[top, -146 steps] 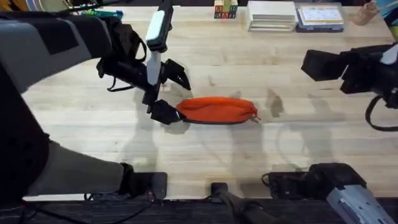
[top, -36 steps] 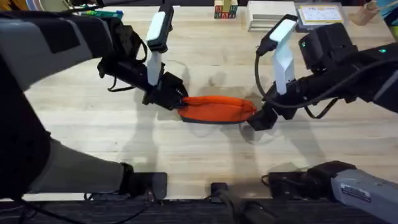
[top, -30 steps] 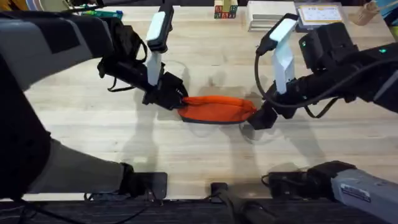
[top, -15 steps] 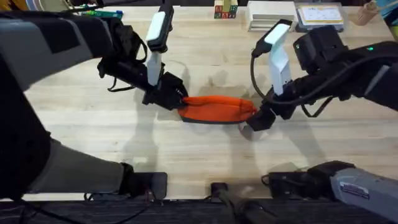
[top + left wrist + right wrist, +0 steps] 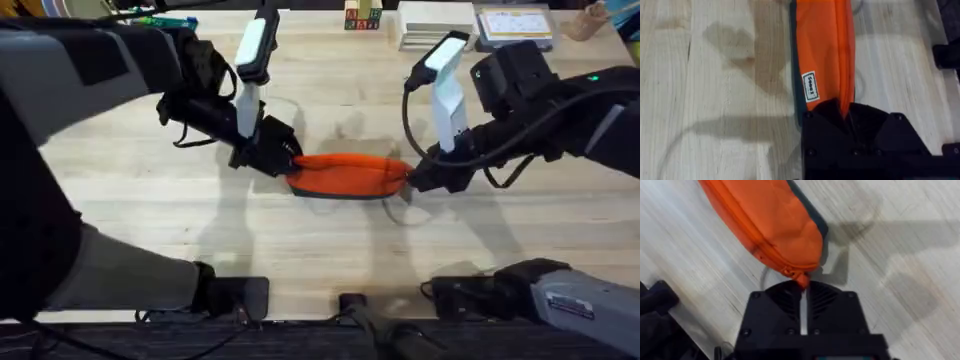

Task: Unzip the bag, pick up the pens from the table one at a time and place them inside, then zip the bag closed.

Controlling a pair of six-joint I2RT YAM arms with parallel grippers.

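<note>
The bag is showing bright orange fabric along its top, with a dark teal-black underside peeking out along one edge in the left wrist view. Just ahead of the left gripper's closed black jaws, a small white label with dark lettering and a dark border is sitting on the orange cloth. In the right wrist view the orange zipper seam is running down to an orange tab pinched between the black jaws of the right gripper. The table is showing pale blond wood with fine grey-brown grain lines and darker shadow patches.
</note>
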